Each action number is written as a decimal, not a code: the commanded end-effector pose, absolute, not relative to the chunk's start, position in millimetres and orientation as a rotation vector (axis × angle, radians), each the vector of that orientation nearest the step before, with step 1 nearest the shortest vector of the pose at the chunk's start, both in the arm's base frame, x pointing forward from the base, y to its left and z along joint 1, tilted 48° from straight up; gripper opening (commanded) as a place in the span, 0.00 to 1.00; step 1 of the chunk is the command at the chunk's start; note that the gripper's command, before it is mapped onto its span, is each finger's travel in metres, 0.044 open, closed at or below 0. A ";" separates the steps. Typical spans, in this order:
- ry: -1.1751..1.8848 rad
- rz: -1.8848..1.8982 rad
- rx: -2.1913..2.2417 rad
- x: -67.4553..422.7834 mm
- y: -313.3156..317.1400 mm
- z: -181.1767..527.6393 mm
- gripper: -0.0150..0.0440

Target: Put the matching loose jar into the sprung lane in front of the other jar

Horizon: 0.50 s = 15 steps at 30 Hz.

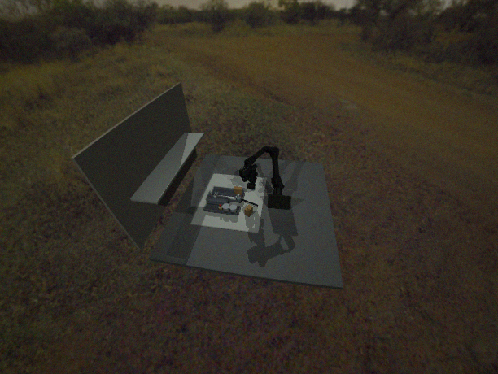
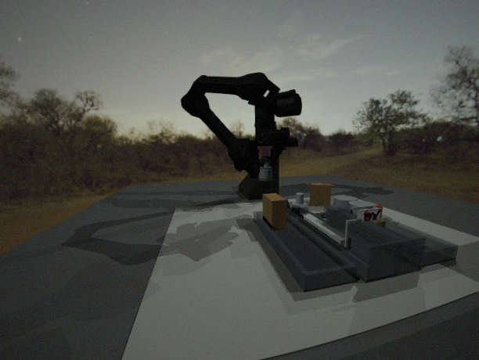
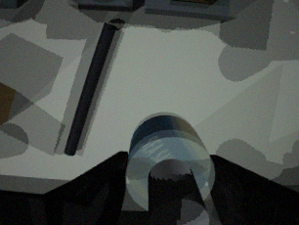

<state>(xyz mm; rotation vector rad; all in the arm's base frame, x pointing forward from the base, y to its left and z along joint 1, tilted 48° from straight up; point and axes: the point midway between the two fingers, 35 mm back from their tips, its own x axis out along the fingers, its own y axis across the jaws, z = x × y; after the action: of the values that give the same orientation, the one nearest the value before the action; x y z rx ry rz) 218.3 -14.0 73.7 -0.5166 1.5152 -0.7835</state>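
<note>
— Arm (image 2: 219, 106) first: how is it standing?

— It is rising from its base (image 2: 250, 189) at the far edge of the pale mat (image 2: 219, 282), bending forward at the elbow and pointing its wrist straight down.

— And the gripper (image 2: 265, 172)?

— It is hanging above the mat, closed on a small pale jar (image 3: 168, 157), fingers pressing both sides. The jar is sitting clear of the surface, near the front end of the grey rack (image 2: 313, 270).

— What is lying below it?

— In the wrist view, a dark rod (image 3: 90, 90) is lying on the mat to the left. A brown box (image 2: 275, 210) is standing at the rack's near lane, another (image 2: 320, 194) further back.
</note>
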 end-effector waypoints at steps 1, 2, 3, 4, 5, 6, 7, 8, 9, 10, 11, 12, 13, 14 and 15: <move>1.515 -0.780 -0.503 235.1 -12.6 60.5 0.25; 1.514 -0.781 -0.504 238.9 -12.6 57.5 0.25; 1.512 -0.782 -0.504 242.6 -12.6 54.5 0.25; 1.510 -0.783 -0.504 246.3 -12.7 51.4 0.25; 1.508 -0.784 -0.504 249.9 -12.8 48.2 0.25; 1.507 -0.785 -0.505 253.5 -13.0 45.0 0.25; 1.505 -0.786 -0.505 257.1 -13.2 41.7 0.25; 1.503 -0.787 -0.505 260.7 -13.5 38.4 0.25; 1.501 -0.788 -0.506 264.2 -13.8 35.0 0.25; 1.500 -0.789 -0.507 267.6 -14.1 31.5 0.25; 1.498 -0.790 -0.507 271.0 -14.4 28.0 0.25; 1.497 -0.791 -0.508 274.3 -14.8 24.4 0.25; 1.495 -0.792 -0.508 277.6 -15.3 20.8 0.25; 1.493 -0.793 -0.509 280.9 -15.8 17.2 0.25; 1.491 -0.795 -0.509 284.2 -16.4 13.5 0.25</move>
<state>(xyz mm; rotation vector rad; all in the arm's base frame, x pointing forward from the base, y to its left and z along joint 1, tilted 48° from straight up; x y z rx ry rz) 269.6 -14.7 25.6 -0.5061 1.5027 -0.7934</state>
